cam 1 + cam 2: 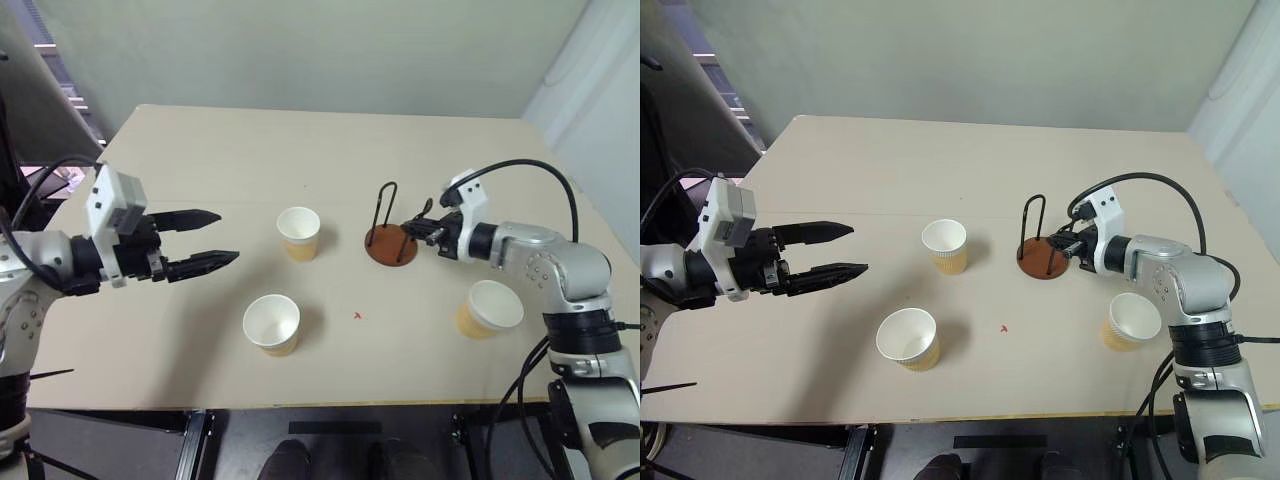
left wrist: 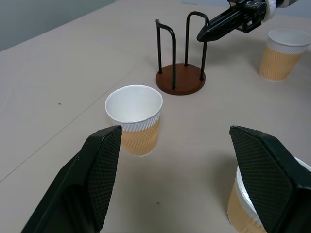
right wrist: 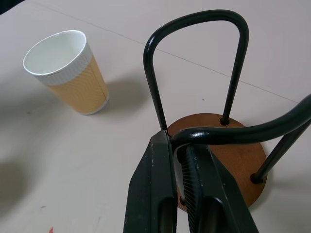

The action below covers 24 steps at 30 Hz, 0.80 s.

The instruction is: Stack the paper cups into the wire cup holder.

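The right pincer (image 3: 187, 160) is clamped shut on the top of the nearer wire loop of the wire cup holder (image 1: 391, 246), likely to steady or reposition it on the tabletop (image 1: 300, 150). The left pincer (image 1: 205, 240) hangs wide open and empty, aimed toward the two left paper cups (image 1: 298, 233) (image 1: 271, 324). A third cup (image 1: 489, 308) stands near right of the holder, all unstacked.

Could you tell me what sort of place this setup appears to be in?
Probably a lab or test room: a plain beige table against bare pale walls, holding just three paper cups and a wire cup holder.
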Motion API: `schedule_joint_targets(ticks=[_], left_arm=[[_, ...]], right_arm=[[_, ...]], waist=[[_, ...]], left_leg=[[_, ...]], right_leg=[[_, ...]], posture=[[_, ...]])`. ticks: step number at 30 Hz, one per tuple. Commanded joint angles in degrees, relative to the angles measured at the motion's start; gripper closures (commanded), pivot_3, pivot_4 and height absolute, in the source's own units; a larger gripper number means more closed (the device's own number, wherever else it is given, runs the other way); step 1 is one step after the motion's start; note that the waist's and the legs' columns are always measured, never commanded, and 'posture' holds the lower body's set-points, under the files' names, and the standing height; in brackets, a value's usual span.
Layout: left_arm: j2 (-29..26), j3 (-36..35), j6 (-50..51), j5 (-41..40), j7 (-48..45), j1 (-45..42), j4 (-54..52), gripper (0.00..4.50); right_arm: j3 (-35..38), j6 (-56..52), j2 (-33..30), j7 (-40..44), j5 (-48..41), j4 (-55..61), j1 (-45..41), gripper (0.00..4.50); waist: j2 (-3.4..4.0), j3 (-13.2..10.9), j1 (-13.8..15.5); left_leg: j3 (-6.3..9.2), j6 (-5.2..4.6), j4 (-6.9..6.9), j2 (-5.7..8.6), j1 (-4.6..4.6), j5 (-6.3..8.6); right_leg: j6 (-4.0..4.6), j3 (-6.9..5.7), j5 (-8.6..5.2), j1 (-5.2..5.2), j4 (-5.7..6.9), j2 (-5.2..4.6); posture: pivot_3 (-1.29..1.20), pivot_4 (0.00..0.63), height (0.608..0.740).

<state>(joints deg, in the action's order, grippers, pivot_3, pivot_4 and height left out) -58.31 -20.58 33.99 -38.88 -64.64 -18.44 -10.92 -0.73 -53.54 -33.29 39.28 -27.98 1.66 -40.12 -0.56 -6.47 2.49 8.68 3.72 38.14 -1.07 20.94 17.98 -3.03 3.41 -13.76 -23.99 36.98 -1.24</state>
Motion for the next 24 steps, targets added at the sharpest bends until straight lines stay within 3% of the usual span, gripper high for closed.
schedule_joint_targets(ticks=[1, 5, 10, 24], left_arm=[[-1.8, -1.7, 0.4, -1.8, -1.3, -1.3, -2.0, 0.70], [-4.0, -0.7, 1.4, -4.0, -5.3, -0.8, -4.6, 0.70], [-5.8, 2.9, 1.7, -4.1, -8.9, -0.6, -7.2, 0.70], [-6.4, 10.4, 1.4, -2.0, -11.2, -1.8, -9.8, 0.70]], right_arm=[[0.6, 0.0, -3.2, 6.1, -3.7, 7.9, 2.8, 4.48], [0.3, -2.9, -8.9, 13.6, -9.9, 19.7, 8.2, 4.48], [-1.4, -2.9, -12.7, 16.9, -12.3, 27.5, 13.6, 4.48], [-7.6, 8.2, -12.2, 18.4, -5.6, 24.6, 16.9, 4.48]], waist=[[0.00, 0.0, 0.2], [0.00, 0.0, 0.2], [-0.02, 0.0, 0.1], [-0.08, 0.0, -0.5]], left_leg=[[0.00, 0.01, 0.00, 0.01, 0.02, 0.00], [-0.09, 0.03, -0.02, 0.08, 0.09, 0.01], [-0.12, 0.05, 0.02, 0.12, -0.02, 0.02], [-0.07, 0.05, -0.02, -0.18, -0.25, 0.01]], right_leg=[[0.00, -0.03, 0.00, 0.00, -0.01, 0.00], [0.00, -0.01, 0.00, 0.01, -0.01, 0.03], [0.01, 0.04, -0.01, 0.07, -0.06, 0.05], [0.01, 0.08, 0.00, 0.15, 0.05, 0.10]], posture=[[0.00, 0.150, 0.740], [0.00, 0.150, 0.740], [0.00, 0.150, 0.740], [0.00, 0.150, 0.740]])
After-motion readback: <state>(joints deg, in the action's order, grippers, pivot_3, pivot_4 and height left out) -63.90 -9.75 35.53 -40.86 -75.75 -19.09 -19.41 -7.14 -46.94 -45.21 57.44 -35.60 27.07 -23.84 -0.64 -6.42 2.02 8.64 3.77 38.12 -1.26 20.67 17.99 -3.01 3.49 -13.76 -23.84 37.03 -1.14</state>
